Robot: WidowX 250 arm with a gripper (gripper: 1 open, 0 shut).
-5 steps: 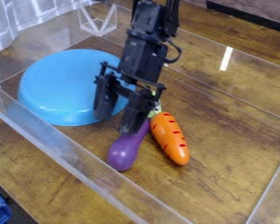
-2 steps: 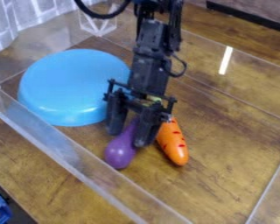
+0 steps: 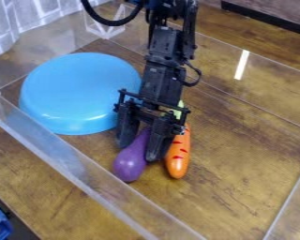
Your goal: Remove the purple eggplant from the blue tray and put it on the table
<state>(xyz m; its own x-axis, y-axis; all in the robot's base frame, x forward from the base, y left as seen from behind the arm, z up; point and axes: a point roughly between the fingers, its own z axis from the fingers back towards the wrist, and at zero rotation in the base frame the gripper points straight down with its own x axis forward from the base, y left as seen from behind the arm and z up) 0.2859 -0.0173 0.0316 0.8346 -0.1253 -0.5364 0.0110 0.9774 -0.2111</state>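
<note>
The purple eggplant (image 3: 130,162) lies on the dark wood table (image 3: 240,187), just in front of and off the right rim of the round blue tray (image 3: 67,91). My gripper (image 3: 149,141) points straight down over the eggplant's upper end. Its black fingers (image 3: 124,125) stand on either side of that end and hide it. The jaws look open around the eggplant, whose rounded lower end rests on the table. The tray holds nothing.
An orange carrot (image 3: 176,156) lies right beside the eggplant, touching the gripper's right side. Clear plastic walls (image 3: 65,173) fence the table at the front and left.
The gripper has come down and slightly right over the eggplant. The eggplant has stayed in about the same place on the table. The carrot has been nudged more upright.
</note>
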